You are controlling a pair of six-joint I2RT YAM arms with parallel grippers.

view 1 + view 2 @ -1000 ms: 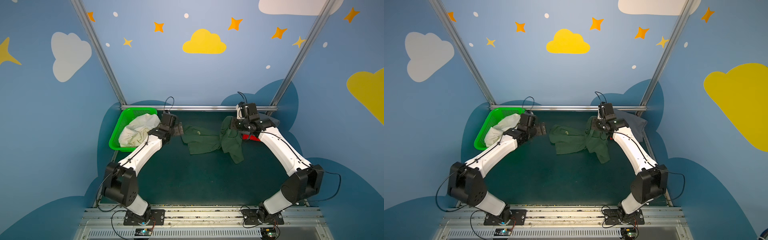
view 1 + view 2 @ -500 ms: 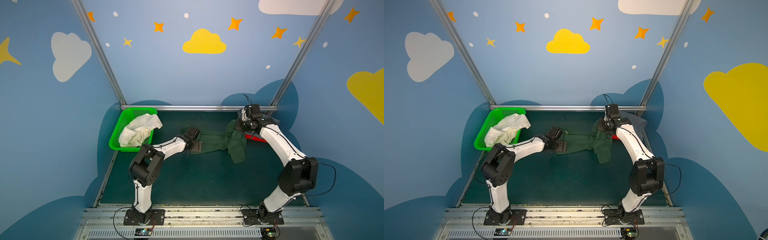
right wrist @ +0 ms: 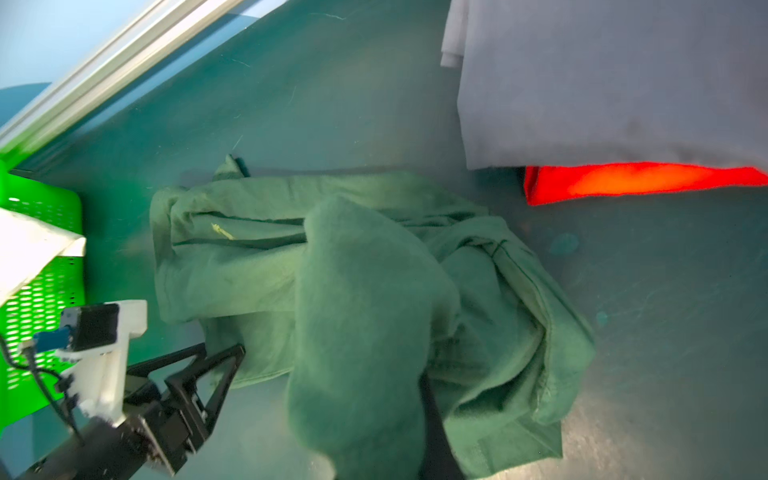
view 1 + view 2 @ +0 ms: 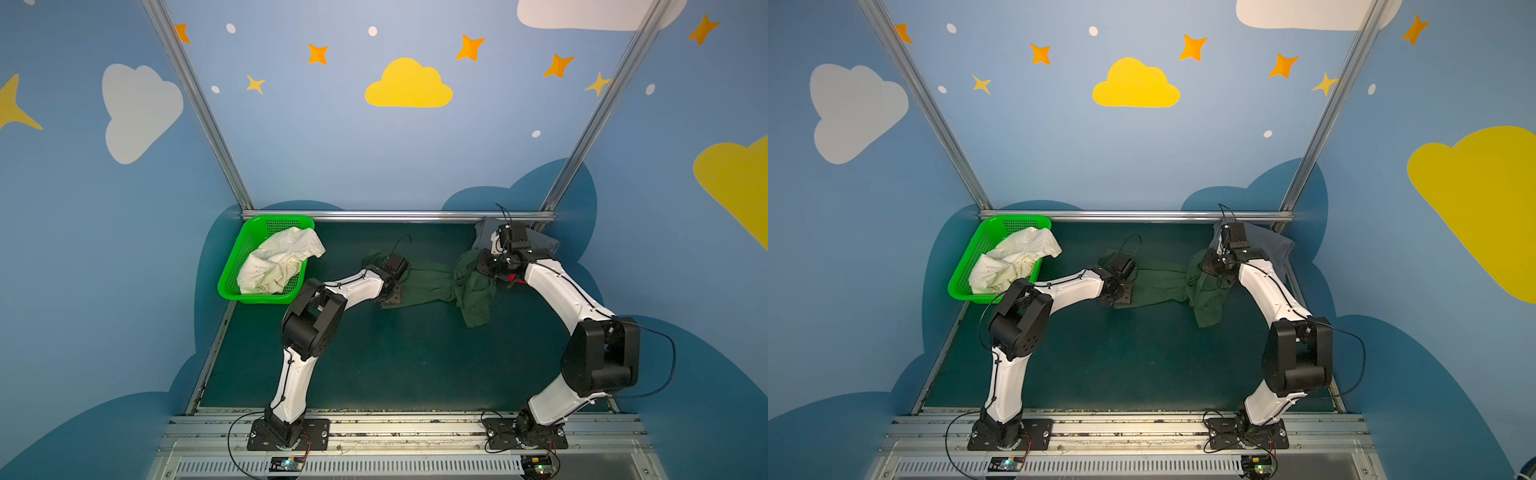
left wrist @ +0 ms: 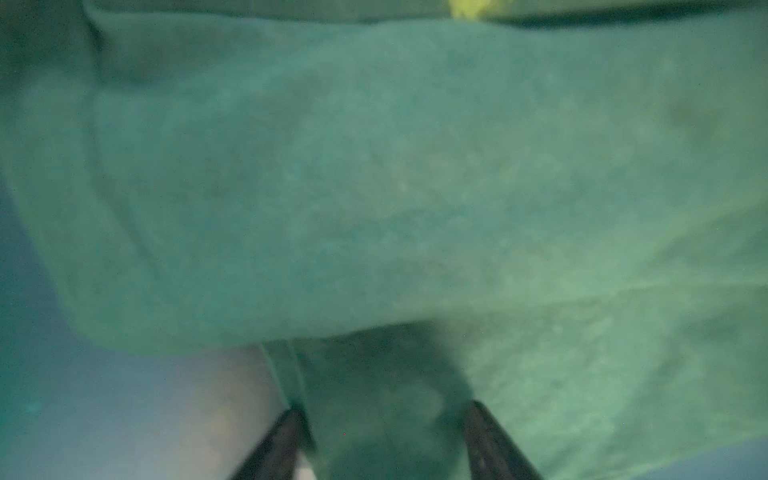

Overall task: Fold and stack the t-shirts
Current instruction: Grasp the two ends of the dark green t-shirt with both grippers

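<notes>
Two white-and-black robot arms work a dark green t-shirt [image 4: 428, 284] at the far middle of the teal-topped table [image 4: 395, 365]. The shirt lies crumpled in a band running left to right. Its right part is bunched and raised off the table, and a flap hangs toward the near side.

The right end effector [image 4: 485, 267], pressed together, pinches that raised bunch. In the right wrist view the green cloth hangs in a thick fold directly before the lens and hides all but one dark finger [image 3: 432, 415].

The left end effector [image 5: 382, 411] sits low at the shirt's near-left edge, with its two fingers [image 5: 278, 440] either side of a gathered fold of the cloth (the left wrist view is blurred, so it cannot be told whether they pinch the fold or merely flank it).

In the far right corner a folded grey t-shirt [image 4: 546, 245] lies on top of a bright red t-shirt [image 3: 623, 183]. Only a strip of the red one shows along the grey one's edge, close beside the green shirt's raised end.

At the far left a cream-white t-shirt [image 4: 282, 262] sits crumpled in a bright green perforated basket [image 4: 237, 266], one corner spilling over the basket's right rim. Both top views show this layout.
</notes>
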